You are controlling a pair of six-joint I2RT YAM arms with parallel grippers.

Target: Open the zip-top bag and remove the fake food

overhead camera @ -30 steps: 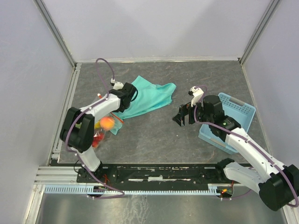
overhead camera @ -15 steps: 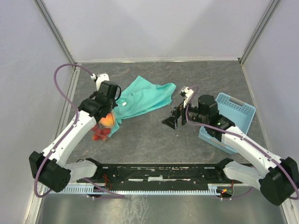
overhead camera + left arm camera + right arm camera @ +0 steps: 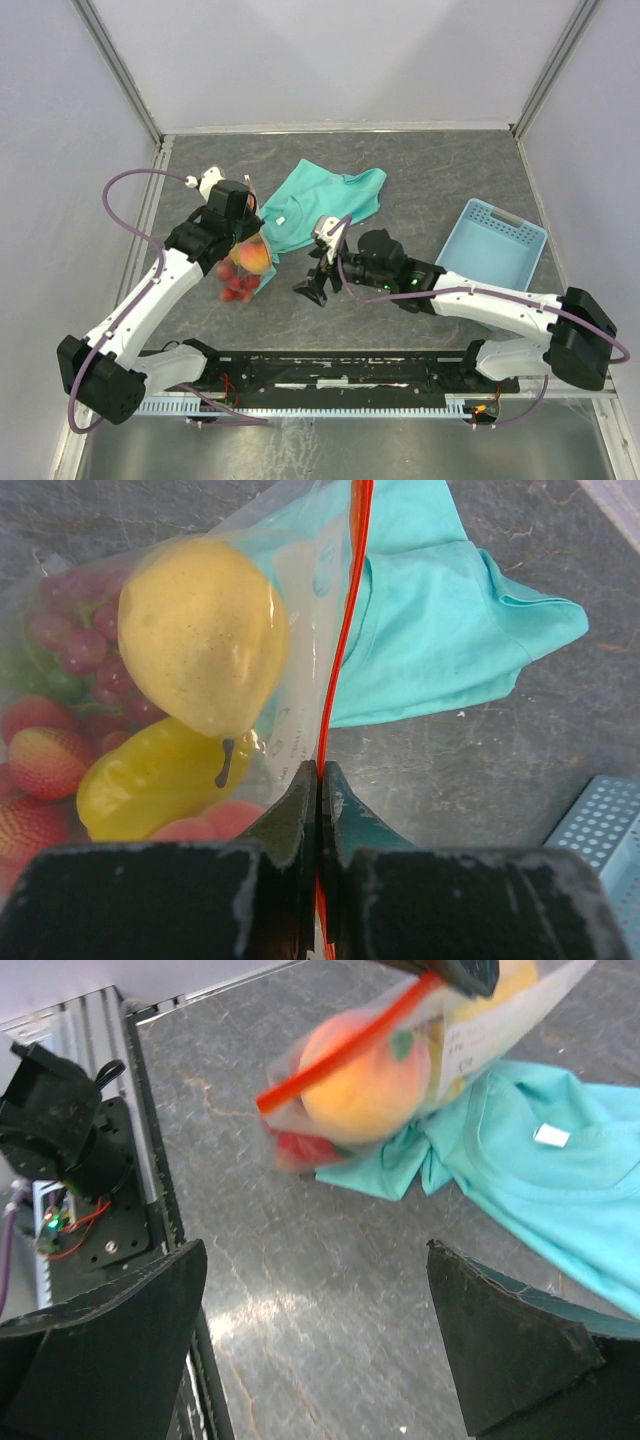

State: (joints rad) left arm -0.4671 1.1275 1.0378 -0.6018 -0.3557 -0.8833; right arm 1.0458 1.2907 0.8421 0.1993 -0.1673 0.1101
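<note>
The clear zip-top bag (image 3: 250,268) hangs from my left gripper (image 3: 247,222), lifted over the table's left side. My left gripper (image 3: 320,780) is shut on the bag's orange-red zip strip (image 3: 345,620). Inside the bag are fake food pieces: a yellow lemon (image 3: 205,630), a yellow pepper-like piece (image 3: 150,780), red berries (image 3: 40,760) and pinkish-red grapes (image 3: 80,640). My right gripper (image 3: 312,282) is open and empty, just right of the bag and high over the table. In the right wrist view the bag (image 3: 400,1070) with an orange peach (image 3: 365,1075) hangs ahead of the open fingers (image 3: 130,1340).
A teal cloth (image 3: 325,205) lies crumpled behind the bag and shows in both wrist views (image 3: 440,630) (image 3: 560,1190). A light blue basket (image 3: 495,250) stands at the right. A metal rail (image 3: 140,250) runs along the table's left edge.
My right gripper has swung left across the table toward the bag. My left gripper has moved the bag slightly right and lifted it. The teal cloth has shifted a little.
</note>
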